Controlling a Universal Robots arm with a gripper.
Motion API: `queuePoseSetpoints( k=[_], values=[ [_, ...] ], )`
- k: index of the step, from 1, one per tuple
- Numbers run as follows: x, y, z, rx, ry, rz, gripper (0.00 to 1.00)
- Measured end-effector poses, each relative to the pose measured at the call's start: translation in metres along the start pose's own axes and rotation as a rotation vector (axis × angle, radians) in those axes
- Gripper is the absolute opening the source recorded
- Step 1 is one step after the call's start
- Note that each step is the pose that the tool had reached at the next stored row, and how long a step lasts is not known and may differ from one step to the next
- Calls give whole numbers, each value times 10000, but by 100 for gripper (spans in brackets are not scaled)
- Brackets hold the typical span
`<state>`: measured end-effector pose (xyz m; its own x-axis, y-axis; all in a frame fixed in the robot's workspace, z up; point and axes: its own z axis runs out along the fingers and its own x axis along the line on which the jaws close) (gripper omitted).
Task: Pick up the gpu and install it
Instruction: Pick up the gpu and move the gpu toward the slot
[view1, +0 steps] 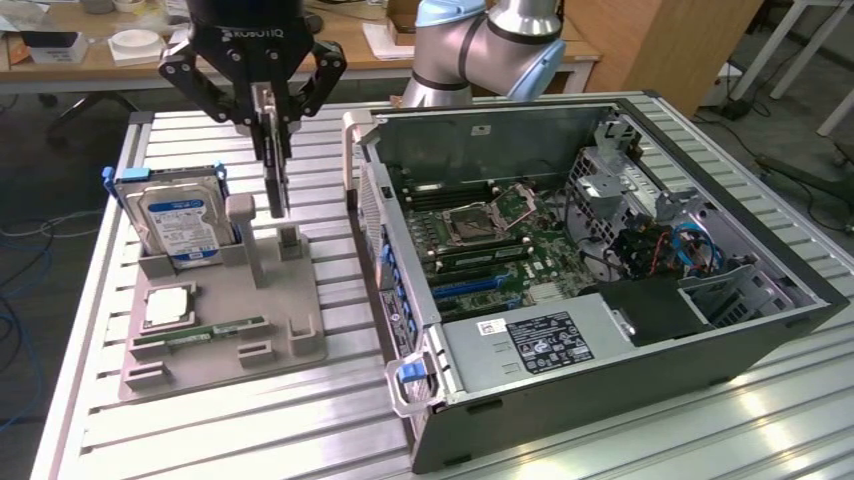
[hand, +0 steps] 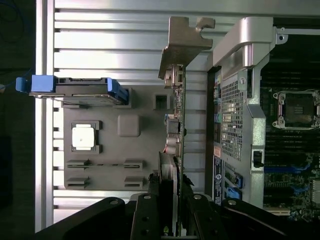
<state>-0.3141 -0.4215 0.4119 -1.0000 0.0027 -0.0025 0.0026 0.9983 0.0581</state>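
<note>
Nearest the exterior camera stands the open computer case (view1: 641, 385), its motherboard (view1: 534, 250) exposed. On the exterior view's left lies a grey fixture (view1: 287, 335) holding a hard drive (view1: 180, 225) at its far end. Above that fixture the gripper (view1: 272, 140) is clamped on the gpu (view1: 278, 190), which hangs upright and edge-on, its lower end well clear of its stand and near the case's wall. From the wrist, the gripper (hand: 171, 185) pinches the gpu (hand: 176, 115) by its faces, the metal bracket (hand: 182, 40) at the far end, beside the case (hand: 235, 125). The pick-up looks done, with carrying in hand; installing would call for lining the card's edge with a motherboard (hand: 295, 150) slot.
</note>
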Motion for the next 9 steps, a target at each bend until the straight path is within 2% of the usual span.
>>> queuePoseSetpoints(
  k=[9],
  values=[
    [-87,0,2,0,-1,2,26]
  ],
)
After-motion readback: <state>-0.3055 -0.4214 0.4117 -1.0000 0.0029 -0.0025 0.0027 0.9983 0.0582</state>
